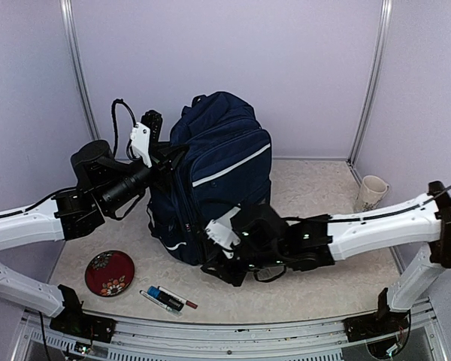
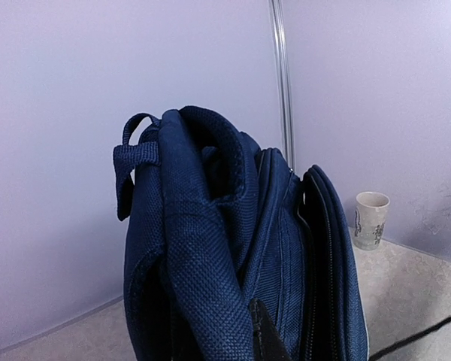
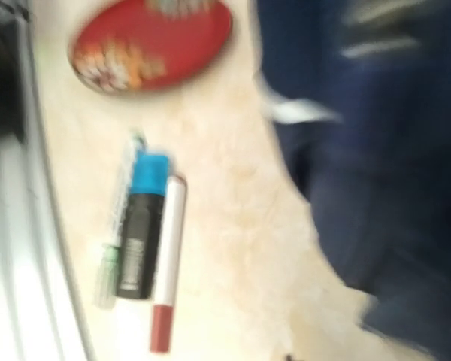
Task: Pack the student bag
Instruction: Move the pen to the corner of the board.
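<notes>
A robotics lab test cell: plain lilac wall panels [image 1: 225, 60] joined by metal posts [image 1: 370, 83] enclose a marbled tabletop [image 1: 316, 289], with two robot arms [image 1: 376, 222] bolted to an aluminium rail [image 1: 233, 331].

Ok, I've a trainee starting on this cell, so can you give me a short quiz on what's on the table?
1. True or false: the bag stands upright.
2. What lies beside the plate? A. pens B. scissors C. a book
3. Fill in: the mug stands near the ___ rear corner.

Key: 1 true; 2 A; 3 right.
</notes>
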Action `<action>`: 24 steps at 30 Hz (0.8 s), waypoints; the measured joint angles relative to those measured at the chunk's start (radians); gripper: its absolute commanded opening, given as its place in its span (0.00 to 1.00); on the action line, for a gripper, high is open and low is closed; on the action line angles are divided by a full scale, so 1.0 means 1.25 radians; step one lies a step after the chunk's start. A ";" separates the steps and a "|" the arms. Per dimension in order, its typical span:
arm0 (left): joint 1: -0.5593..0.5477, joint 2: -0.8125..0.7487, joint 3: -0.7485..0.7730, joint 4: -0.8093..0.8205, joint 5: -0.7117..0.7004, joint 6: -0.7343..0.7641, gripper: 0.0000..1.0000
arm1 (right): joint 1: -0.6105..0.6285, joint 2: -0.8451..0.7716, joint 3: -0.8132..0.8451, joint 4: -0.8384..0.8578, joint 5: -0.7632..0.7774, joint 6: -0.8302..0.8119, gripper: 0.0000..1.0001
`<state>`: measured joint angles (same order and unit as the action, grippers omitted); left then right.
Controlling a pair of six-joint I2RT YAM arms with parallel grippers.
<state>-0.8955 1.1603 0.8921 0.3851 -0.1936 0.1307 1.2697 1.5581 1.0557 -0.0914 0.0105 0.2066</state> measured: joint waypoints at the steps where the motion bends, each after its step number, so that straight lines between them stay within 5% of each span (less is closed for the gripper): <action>1: 0.000 -0.002 0.000 -0.004 0.002 -0.001 0.00 | 0.018 0.078 0.057 -0.027 0.018 -0.009 0.31; 5: 0.002 -0.004 0.000 -0.008 0.005 -0.002 0.00 | 0.052 0.277 0.191 -0.089 0.052 -0.038 0.37; 12: 0.005 -0.009 -0.004 -0.009 0.005 -0.002 0.00 | 0.060 0.438 0.323 -0.168 0.031 -0.056 0.48; 24: 0.006 -0.017 -0.010 -0.010 0.005 -0.002 0.00 | 0.060 0.481 0.353 -0.206 -0.003 -0.037 0.18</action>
<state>-0.8883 1.1385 0.8795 0.3729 -0.1875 0.1280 1.3453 2.1597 1.4971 -0.3492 0.0071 0.1600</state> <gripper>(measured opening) 0.089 0.273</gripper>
